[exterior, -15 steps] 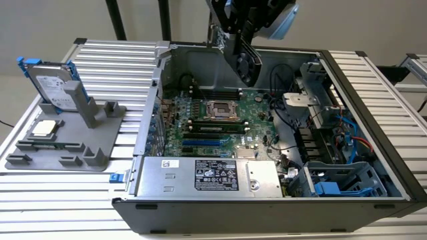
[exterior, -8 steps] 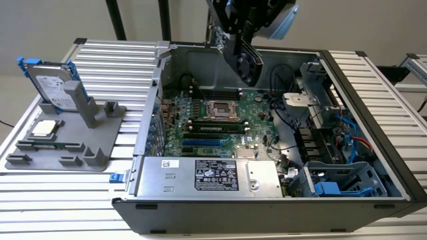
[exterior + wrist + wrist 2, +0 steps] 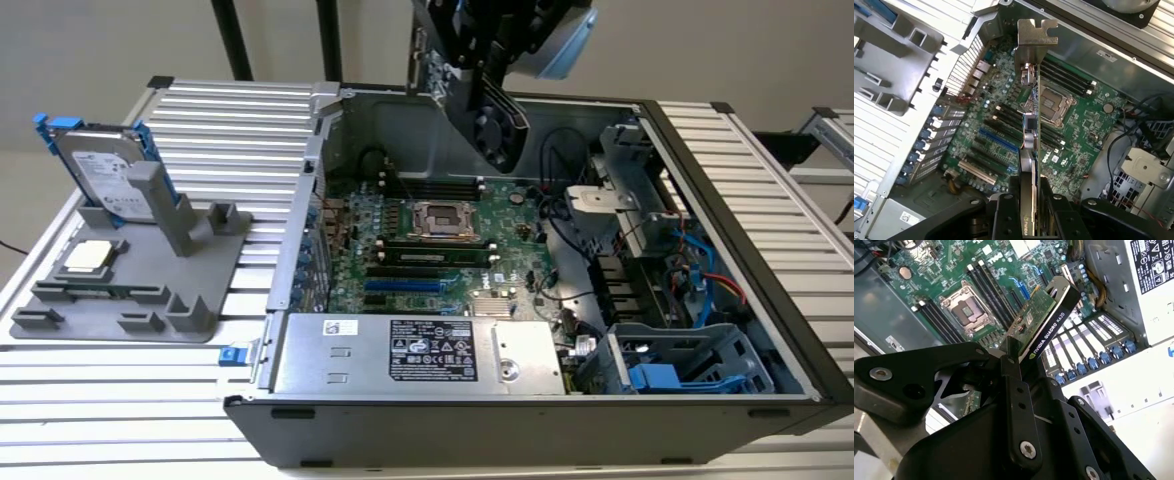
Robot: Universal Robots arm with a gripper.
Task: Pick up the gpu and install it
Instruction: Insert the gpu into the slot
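The gpu (image 3: 491, 122), a green card with a black cooler, hangs edge-down over the back of the open computer case (image 3: 747, 250), clear of the motherboard (image 3: 441, 245). My gripper (image 3: 491, 62) is shut on its upper edge. The second wrist view has the gpu (image 3: 1048, 317) sticking out from my gripper (image 3: 1026, 362) to the right of the CPU socket (image 3: 963, 310). From the first wrist view I see the gpu (image 3: 1032, 135) edge-on, its silver end bracket (image 3: 1036, 34) pointing to the top of the picture, with my gripper (image 3: 1031, 202) clamped on it. The blue expansion slots (image 3: 999, 142) lie below and beside the card.
A grey stand (image 3: 134, 275) at the exterior view's left holds a hard drive (image 3: 104, 170) in a blue frame and a small square CPU chip (image 3: 90, 257). Inside the case are the power supply (image 3: 414, 350), a blue drive cage (image 3: 681, 370) and loose cables (image 3: 694, 260).
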